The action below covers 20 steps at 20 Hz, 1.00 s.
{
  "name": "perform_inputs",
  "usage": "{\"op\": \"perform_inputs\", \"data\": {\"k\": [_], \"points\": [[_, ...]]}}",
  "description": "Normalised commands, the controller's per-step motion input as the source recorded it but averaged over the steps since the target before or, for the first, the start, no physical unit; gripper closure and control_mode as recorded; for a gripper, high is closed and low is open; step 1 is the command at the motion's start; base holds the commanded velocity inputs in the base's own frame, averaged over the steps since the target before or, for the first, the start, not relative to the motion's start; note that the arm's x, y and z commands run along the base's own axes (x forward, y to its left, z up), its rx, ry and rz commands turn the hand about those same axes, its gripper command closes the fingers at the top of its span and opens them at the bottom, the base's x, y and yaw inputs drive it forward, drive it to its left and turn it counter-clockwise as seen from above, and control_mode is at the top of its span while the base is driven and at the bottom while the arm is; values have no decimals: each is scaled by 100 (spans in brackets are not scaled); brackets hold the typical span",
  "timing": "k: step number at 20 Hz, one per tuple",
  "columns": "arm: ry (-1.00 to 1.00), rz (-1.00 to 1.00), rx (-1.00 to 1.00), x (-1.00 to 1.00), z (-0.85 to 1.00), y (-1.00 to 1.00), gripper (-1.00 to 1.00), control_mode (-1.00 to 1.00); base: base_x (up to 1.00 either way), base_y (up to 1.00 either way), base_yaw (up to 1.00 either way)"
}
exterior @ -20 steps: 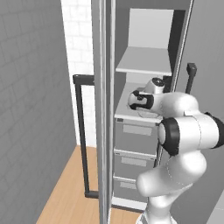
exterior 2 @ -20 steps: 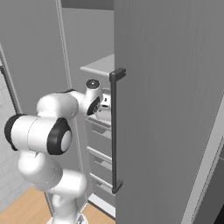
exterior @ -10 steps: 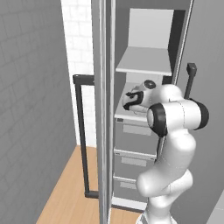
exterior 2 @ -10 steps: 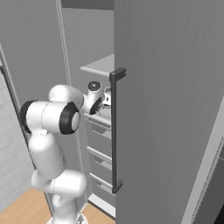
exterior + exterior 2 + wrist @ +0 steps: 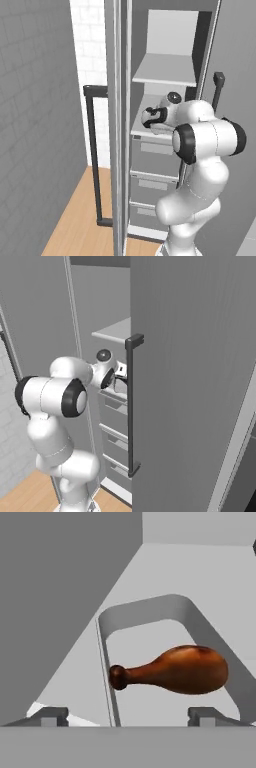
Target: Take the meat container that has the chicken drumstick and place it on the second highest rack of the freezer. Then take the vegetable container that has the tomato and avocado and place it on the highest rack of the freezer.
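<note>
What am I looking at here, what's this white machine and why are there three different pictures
It is a white robot arm reaching into an open freezer. Two pictures come from cameras on its base, behind the arm to its left and right. The third comes from a camera on the hand, looking along the gripper. There you see a grey container resting on a light-grey shelf, with a reddish-brown chicken drumstick lying inside it. The gripper's two fingertips stand wide apart, holding nothing, so the container sits on the shelf by itself.
</note>
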Motion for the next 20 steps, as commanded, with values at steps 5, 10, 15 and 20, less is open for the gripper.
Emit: {"op": "perform_inputs", "data": {"k": [5, 10, 15, 20], "points": [[-8, -8, 0, -100, 89, 0, -100, -100, 0, 0, 0], [0, -2, -4, -100, 100, 0, -100, -100, 0, 0, 0], [7, -1, 2, -100, 100, 0, -100, -100, 0, 0, 0], [2, -2, 7, -100, 79, 0, -100, -100, 0, 0, 0]]}}
